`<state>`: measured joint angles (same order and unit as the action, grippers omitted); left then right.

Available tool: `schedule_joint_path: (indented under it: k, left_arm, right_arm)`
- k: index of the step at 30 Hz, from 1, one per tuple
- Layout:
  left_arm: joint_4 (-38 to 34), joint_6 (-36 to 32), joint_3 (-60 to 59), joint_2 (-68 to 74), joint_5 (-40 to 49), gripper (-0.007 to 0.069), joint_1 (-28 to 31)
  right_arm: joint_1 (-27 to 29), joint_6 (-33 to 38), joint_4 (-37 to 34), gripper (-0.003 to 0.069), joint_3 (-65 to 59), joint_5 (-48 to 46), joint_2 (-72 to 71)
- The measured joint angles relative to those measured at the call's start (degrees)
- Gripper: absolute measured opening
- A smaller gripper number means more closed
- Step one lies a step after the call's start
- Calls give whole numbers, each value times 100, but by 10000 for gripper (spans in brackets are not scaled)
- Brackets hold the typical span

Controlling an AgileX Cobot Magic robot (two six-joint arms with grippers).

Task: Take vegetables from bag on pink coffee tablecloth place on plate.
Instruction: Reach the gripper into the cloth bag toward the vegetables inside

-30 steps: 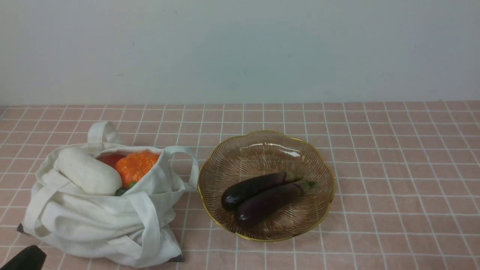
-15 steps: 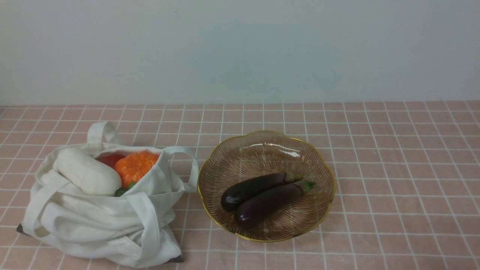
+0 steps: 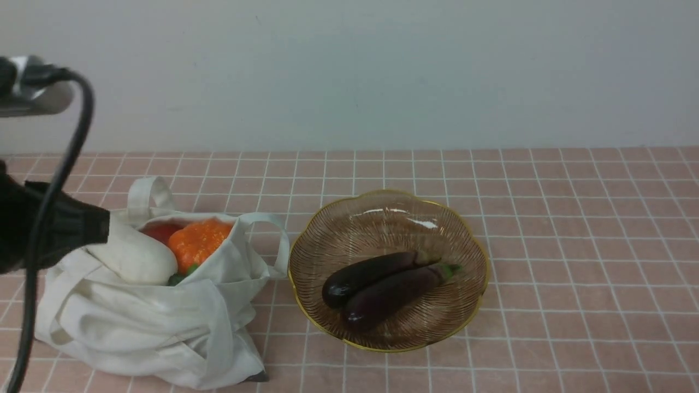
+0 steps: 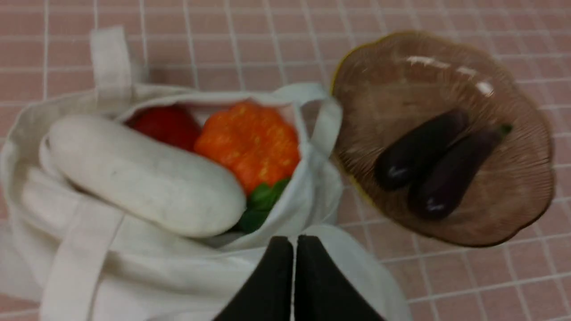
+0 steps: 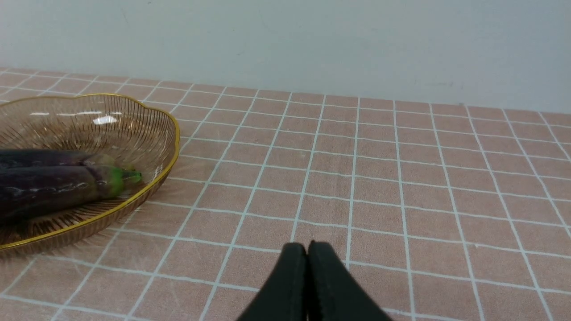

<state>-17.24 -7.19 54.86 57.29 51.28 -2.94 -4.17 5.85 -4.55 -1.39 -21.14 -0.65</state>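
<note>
1. The left gripper (image 4: pixel 294 243), fingers pressed together, hangs over the bag (image 3: pixel 136 322).
2. The white radish (image 3: pixel 136 256) lies in the bag's mouth.
3. The plate (image 3: pixel 393 213) just beside the bag holds two aubergines (image 3: pixel 390 295).
4. The right gripper (image 5: pixel 307 246), likewise closed, hovers above the pink tablecloth (image 3: pixel 573 245).

1. Surface: pink cloth (image 3: pixel 573 229) printed with a grid of thin white lines. It lies flat and smooth right of the plate and behind it.
2. Plate (image 3: pixel 382 224): amber ribbed glass with a scalloped gold rim. It sits level, directly on the cloth.
3. Bag (image 3: pixel 136 322): off-white tote, slumped directly on the cloth, left of the plate. Its mouth is open upward and the fabric is creased and folded.
4. One loop handle (image 3: pixel 282 245) of the bag arches toward the plate and ends just beside the plate's left rim. Whether they touch cannot be told.
</note>
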Motion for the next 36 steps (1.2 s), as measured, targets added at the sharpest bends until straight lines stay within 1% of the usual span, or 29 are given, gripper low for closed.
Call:
schedule_joint_path:
  k: [1, 4, 7, 9, 12, 15, 17, 19, 21, 22, 23, 26, 28, 31, 32, 33, 36]
  left_arm:
    - [205, 210, 429, 593, 331, -4, 118]
    - [236, 347, 968, 1375, 828, -4, 415]
    - [-49, 368, 1399, 2072, 1359, -4, 846]
    - [-243, 368, 1582, 2398, 1569, -4, 989]
    - [-288, 377, 1778, 2755, 1730, -4, 1029]
    - [-101, 527, 1843, 2892, 1760, 3, 1029]
    - [137, 684, 1857, 2945, 1760, 21, 1029]
    - [479, 839, 1862, 2972, 1694, 73, 1029]
    - [575, 884, 1862, 2972, 1569, 127, 1029]
    - [580, 884, 1862, 2972, 1555, 134, 1029]
    - [557, 915, 1862, 2972, 1380, 213, 1029]
    - [414, 920, 1862, 2984, 1158, 345, 1029]
    - [358, 923, 1862, 3025, 988, 448, 1029]
    - [358, 974, 1862, 3123, 896, 549, 1029]
    - [358, 980, 1862, 3134, 896, 549, 1029]
    - [356, 1075, 1862, 3235, 862, 595, 1029]
    - [329, 1214, 1862, 3451, 861, 639, 1029]
  right_arm:
    - [0, 0, 0, -15, 0, 0, 0]
    - [0, 0, 0, -15, 0, 0, 0]
    - [0, 0, 0, -15, 0, 0, 0]
    - [0, 0, 0, -15, 0, 0, 0]
    - [0, 0, 0, -15, 0, 0, 0]
    - [0, 0, 0, -15, 0, 0, 0]
    - [0, 0, 0, -15, 0, 0, 0]
    - [0, 0, 0, -15, 0, 0, 0]
    - [0, 0, 0, -15, 0, 0, 0]
    - [0, 0, 0, -15, 0, 0, 0]
    - [0, 0, 0, -15, 0, 0, 0]
    - [0, 0, 0, -15, 0, 0, 0]
    - [0, 0, 0, -15, 0, 0, 0]
    - [0, 0, 0, -15, 0, 0, 0]
    - [0, 0, 0, -15, 0, 0, 0]
    - [0, 0, 0, -15, 0, 0, 0]
    - [0, 0, 0, -15, 0, 0, 0]
